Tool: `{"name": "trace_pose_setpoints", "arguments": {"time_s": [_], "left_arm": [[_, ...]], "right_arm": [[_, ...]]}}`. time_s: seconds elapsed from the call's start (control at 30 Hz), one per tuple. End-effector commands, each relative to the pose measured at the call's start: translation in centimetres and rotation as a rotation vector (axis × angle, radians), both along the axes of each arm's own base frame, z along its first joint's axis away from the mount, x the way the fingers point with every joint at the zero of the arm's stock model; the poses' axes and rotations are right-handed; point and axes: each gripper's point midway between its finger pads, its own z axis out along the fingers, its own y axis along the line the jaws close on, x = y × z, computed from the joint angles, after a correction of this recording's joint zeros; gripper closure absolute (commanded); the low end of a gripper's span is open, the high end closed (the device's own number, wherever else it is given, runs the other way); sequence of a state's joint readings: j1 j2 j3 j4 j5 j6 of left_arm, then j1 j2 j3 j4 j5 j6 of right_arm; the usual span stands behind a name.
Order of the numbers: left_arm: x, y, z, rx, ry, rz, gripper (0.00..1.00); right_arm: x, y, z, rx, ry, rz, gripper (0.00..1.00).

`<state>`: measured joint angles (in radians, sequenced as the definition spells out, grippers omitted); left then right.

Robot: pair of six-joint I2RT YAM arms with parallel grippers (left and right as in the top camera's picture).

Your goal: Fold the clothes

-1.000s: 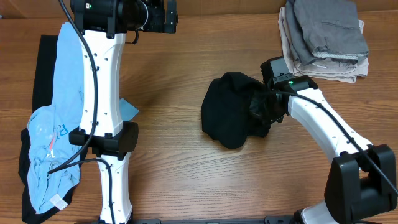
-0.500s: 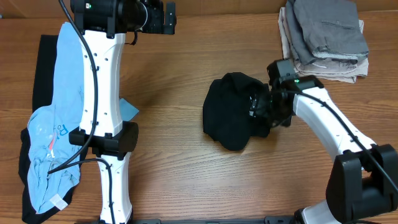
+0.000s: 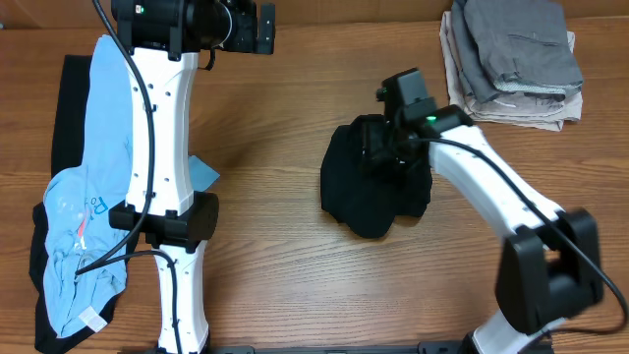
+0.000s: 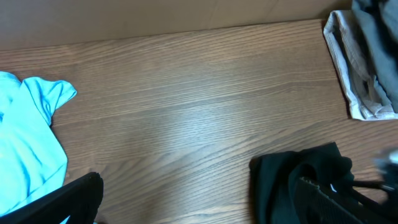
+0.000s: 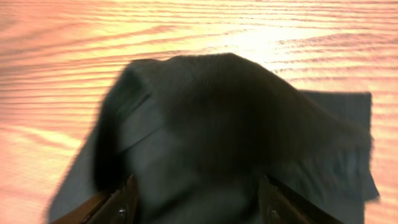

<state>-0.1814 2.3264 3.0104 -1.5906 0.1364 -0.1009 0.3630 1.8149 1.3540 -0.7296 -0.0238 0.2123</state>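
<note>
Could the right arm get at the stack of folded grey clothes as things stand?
Probably yes: the stack of folded grey clothes lies close to the right gripper, only bare wooden table between them, and its jaws look open.

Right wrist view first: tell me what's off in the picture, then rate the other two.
Right wrist: table tinted orange-pink, washed out near the top; black garment smeared by motion blur. Left wrist: wood grain sharp, colours natural. Overhead: even light, crisp, no glare.
</note>
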Motion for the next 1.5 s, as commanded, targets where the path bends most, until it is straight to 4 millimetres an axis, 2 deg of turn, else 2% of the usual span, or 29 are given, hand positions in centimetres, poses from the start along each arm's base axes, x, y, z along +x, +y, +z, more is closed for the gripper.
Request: {"name": "trace_pose_setpoints", "arguments": {"time_s": [0.0, 0.13, 0.2, 0.23, 0.33, 0.4, 0.53, 0.6, 0.67, 0.73, 0.87, 0.9, 0.97, 1.03, 1.1, 1.17, 1.3, 1.47], "left_arm": [[0.1, 0.5, 0.3, 0.023, -0.017, 0.0, 0.0], [0.2, 0.7, 0.3, 0.034, -0.022, 0.0, 0.0], [0.2, 0.8, 0.3, 0.043, -0.022, 0.007, 0.0], [0.2, 0.9, 0.3, 0.045, -0.021, 0.008, 0.0], [0.2, 0.9, 0.3, 0.046, -0.02, 0.009, 0.0], [0.2, 1.0, 0.3, 0.048, -0.02, 0.01, 0.0], [0.2, 1.0, 0.3, 0.048, -0.021, 0.01, 0.0], [0.2, 1.0, 0.3, 0.048, -0.02, 0.01, 0.0], [0.2, 1.0, 0.3, 0.048, -0.021, 0.01, 0.0], [0.2, 1.0, 0.3, 0.048, -0.021, 0.011, 0.0], [0.1, 1.0, 0.2, 0.06, -0.02, -0.004, 0.0], [0.1, 1.0, 0.2, 0.06, -0.019, -0.004, 0.0], [0.0, 1.0, 0.1, 0.06, -0.017, -0.004, 0.0], [0.0, 1.0, 0.2, 0.06, -0.018, -0.004, 0.0], [0.1, 1.0, 0.2, 0.06, -0.019, -0.004, 0.0], [0.0, 1.0, 0.1, 0.06, -0.018, -0.004, 0.0], [0.0, 1.0, 0.1, 0.06, -0.018, -0.004, 0.0], [-0.1, 1.0, 0.1, 0.061, -0.013, -0.004, 0.0]], "right_arm": [[1.6, -0.7, -1.2, -0.126, -0.059, 0.001, 0.34], [3.1, -1.6, -1.5, -0.185, -0.117, -0.048, 0.31], [3.8, -2.8, -1.3, -0.228, -0.147, -0.114, 0.36], [4.1, -3.4, -1.0, -0.254, -0.166, -0.154, 0.44], [4.8, -5.0, -0.2, -0.319, -0.216, -0.232, 0.86], [4.7, -5.7, 0.4, -0.346, -0.223, -0.272, 0.96], [3.9, -6.3, 2.9, -0.341, -0.182, -0.284, 0.96], [3.1, -7.0, 4.8, -0.313, -0.117, -0.28, 0.96], [2.7, -8.1, 5.3, -0.277, -0.061, -0.29, 0.96], [2.5, -9.5, 4.8, -0.235, -0.008, -0.289, 0.96], [1.8, -12.8, 2.6, -0.152, 0.096, -0.333, 0.89], [1.6, -13.5, 2.2, -0.137, 0.114, -0.35, 0.76], [1.3, -14.6, 1.7, -0.094, 0.147, -0.357, 0.37], [1.1, -14.7, 1.7, -0.038, 0.166, -0.335, 0.23], [0.7, -14.4, 1.8, 0.024, 0.191, -0.314, 0.18], [0.0, -13.4, 2.0, 0.103, 0.235, -0.295, 0.17], [-2.5, -9.9, 2.4, 0.249, 0.355, -0.237, 0.2], [-4.9, -7.8, 0.8, 0.184, 0.447, -0.263, 0.22]]}}
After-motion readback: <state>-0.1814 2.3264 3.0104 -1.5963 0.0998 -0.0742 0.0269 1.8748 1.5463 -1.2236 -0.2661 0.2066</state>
